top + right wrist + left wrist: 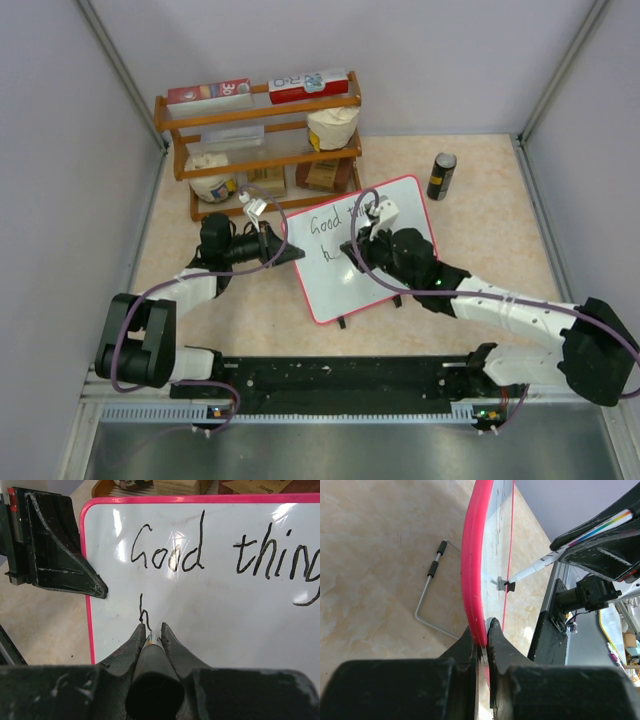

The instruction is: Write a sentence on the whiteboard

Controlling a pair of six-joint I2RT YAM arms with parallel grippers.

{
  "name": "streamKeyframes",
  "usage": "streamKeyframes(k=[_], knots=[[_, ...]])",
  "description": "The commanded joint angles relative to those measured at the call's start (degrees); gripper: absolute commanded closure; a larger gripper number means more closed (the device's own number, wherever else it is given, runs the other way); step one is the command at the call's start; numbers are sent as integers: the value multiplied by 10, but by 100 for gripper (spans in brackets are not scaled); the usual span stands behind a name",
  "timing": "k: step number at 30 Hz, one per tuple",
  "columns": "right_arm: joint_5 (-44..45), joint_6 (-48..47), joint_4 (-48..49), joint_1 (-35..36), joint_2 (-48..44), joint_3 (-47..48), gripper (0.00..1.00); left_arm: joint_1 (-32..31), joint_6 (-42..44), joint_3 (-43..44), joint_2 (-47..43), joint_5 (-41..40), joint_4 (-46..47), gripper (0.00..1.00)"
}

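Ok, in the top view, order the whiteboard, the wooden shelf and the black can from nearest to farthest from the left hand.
1. whiteboard, its left edge clamped in the left hand
2. wooden shelf, just behind the hand
3. black can, back right, beyond the whiteboard

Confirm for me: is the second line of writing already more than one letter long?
No, the sentence has only a lone h below Good on the whiteboard, seen from the right wrist.

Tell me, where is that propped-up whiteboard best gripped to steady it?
Grip the whiteboard by its thin pink left edge, coming from the left. It is flat and tilted, so only the rim fits between jaws. The left pincer is clamped there.
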Motion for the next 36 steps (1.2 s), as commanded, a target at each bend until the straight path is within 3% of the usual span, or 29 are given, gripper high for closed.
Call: streamKeyframes(k=[1,36], knots=[[6,7,3,-10,-41,20,100,-21,136,-31,11,-12,-54,100],[-31,23,21,-35,25,45,100,-21,136,-31,11,-12,-54,100]])
